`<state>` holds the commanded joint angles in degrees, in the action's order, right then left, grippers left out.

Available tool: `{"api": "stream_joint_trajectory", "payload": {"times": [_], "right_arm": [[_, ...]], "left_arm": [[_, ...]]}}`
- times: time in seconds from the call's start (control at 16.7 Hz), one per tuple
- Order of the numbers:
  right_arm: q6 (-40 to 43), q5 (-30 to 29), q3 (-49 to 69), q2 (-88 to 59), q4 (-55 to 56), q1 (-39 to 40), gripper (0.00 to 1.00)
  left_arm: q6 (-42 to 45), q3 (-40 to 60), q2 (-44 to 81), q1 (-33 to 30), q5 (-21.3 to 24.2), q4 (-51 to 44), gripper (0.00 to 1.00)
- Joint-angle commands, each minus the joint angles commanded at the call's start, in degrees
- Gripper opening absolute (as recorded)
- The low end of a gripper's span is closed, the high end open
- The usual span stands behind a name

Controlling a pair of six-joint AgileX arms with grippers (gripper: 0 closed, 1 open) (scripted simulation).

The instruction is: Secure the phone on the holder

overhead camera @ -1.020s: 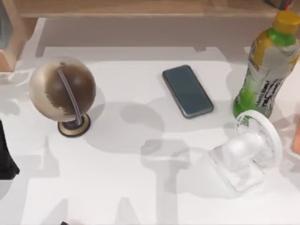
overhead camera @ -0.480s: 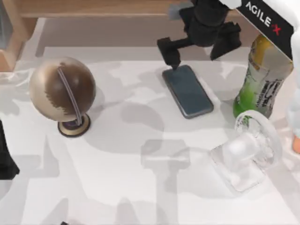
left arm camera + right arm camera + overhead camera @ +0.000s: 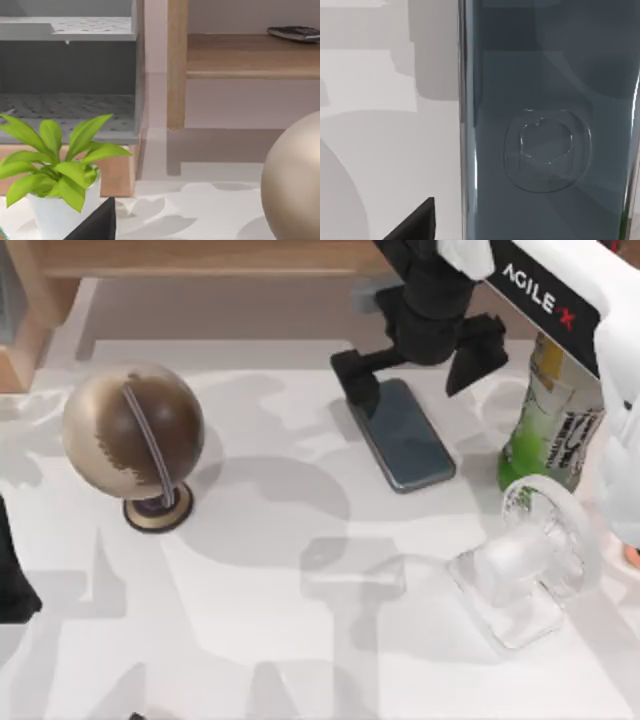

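The phone [image 3: 408, 438], a dark blue-grey slab, lies flat on the white table right of centre, and its glossy face [image 3: 545, 125] is seen close up in the right wrist view. My right gripper [image 3: 412, 368] hangs over the phone's far end, open. One finger [image 3: 356, 377] stands at the phone's far left corner and the other finger [image 3: 474, 356] is off to the right. The holder [image 3: 525, 575], a clear white stand, sits at the front right with nothing on it. My left arm [image 3: 10, 585] is parked at the left edge, its gripper open, with one fingertip [image 3: 97, 225] showing.
A green bottle [image 3: 555, 410] stands just right of the phone, behind the holder. A brown globe [image 3: 135, 435] on a stand is at the left. A wooden shelf [image 3: 200, 258] runs along the back. A potted plant [image 3: 55, 170] stands near the left arm.
My right arm came in from the top right and settled over the phone's far end, shifting slightly left in the last half second. The phone and holder stay put.
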<state>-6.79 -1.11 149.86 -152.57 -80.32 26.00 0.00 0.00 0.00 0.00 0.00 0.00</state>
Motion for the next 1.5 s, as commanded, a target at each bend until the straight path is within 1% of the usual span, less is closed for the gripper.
{"api": "stream_joint_trajectory", "payload": {"times": [0.18,0.6,0.9,1.5], "right_arm": [[0.0,0.0,-1.6,-0.2,2.0,0.2,1.00],[0.0,-0.1,-11.4,-2.2,14.0,0.3,1.00],[0.0,-0.1,-12.5,-2.5,15.3,0.2,1.00],[0.0,-0.1,-12.5,-2.5,15.3,0.2,0.25]], "left_arm": [[0.0,0.0,0.0,0.0,0.0,0.0,1.00],[0.0,0.0,0.0,0.0,0.0,0.0,1.00],[0.0,0.0,0.0,0.0,0.0,0.0,1.00],[0.0,0.0,0.0,0.0,0.0,0.0,1.00]]}}
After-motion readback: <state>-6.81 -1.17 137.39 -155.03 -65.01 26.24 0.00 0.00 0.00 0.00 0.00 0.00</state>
